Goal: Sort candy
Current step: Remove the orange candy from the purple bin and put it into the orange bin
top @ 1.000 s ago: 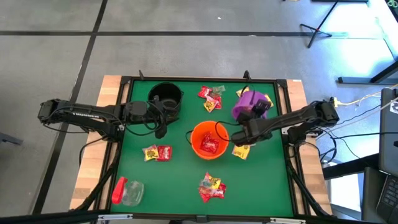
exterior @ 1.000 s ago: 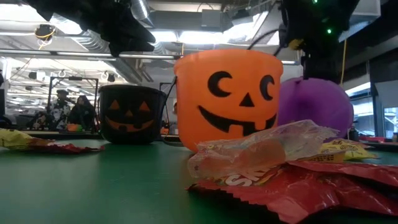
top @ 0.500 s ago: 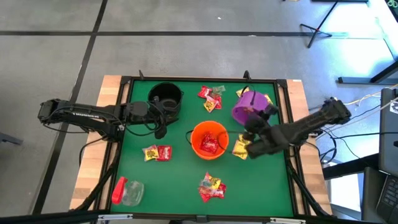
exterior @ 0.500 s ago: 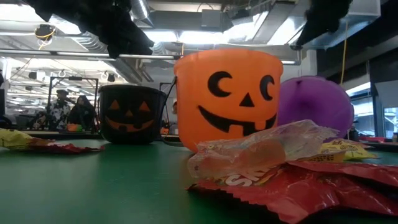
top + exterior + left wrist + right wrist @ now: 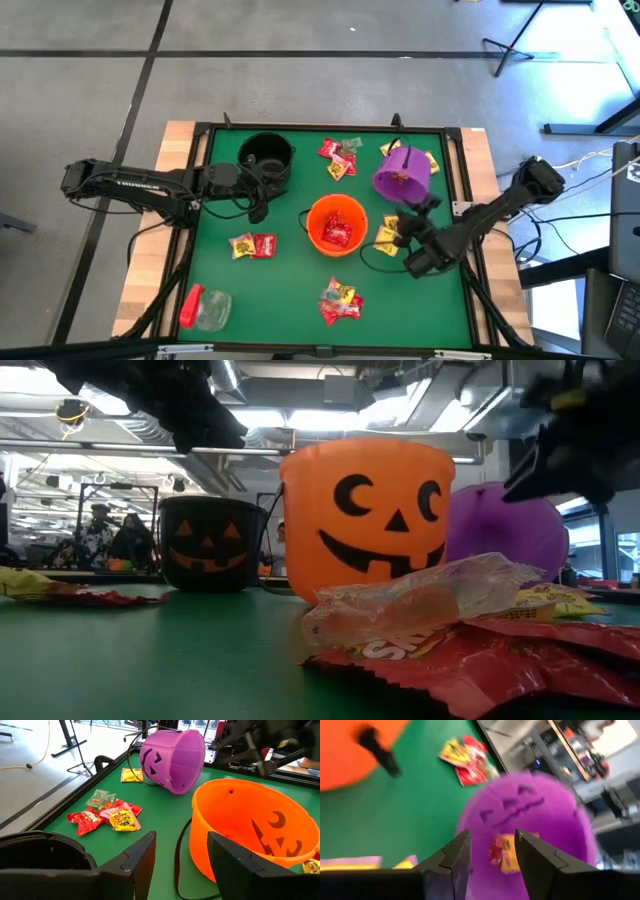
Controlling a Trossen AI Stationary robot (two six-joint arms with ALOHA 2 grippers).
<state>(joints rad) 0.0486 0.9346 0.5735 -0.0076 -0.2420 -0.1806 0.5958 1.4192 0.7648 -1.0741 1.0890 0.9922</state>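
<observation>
Since a second ago, the right gripper (image 5: 412, 222) is swinging away from the orange bucket (image 5: 337, 226) toward the table's front edge, and the left gripper (image 5: 258, 190) is staying put beside the black bucket (image 5: 267, 155).

From above, candy is lying in loose heaps: one (image 5: 253, 246) left of the orange bucket, one (image 5: 340, 300) near the front, one (image 5: 338, 156) between the black and purple bucket (image 5: 402, 171), and a yellow packet (image 5: 388, 236) just beside the right gripper. The orange bucket is holding red packets; the purple one is showing a packet or two; what the black one holds I cannot tell. A red-capped jar (image 5: 205, 309) is lying at the front left corner.

At table height, crinkly packets (image 5: 470, 630) are filling the foreground, looking light, soft and slippery; pinching a flat edge seems the safest hold.

Past the left wrist, the fingers (image 5: 140, 862) are standing apart, holding nothing, with the orange bucket and a candy heap (image 5: 107, 815) ahead.

Past the right wrist, the fingers (image 5: 455, 860) are partly open and empty, pointing at the purple bucket (image 5: 530, 825), where a yellow and red packet (image 5: 504, 851) is sitting.
</observation>
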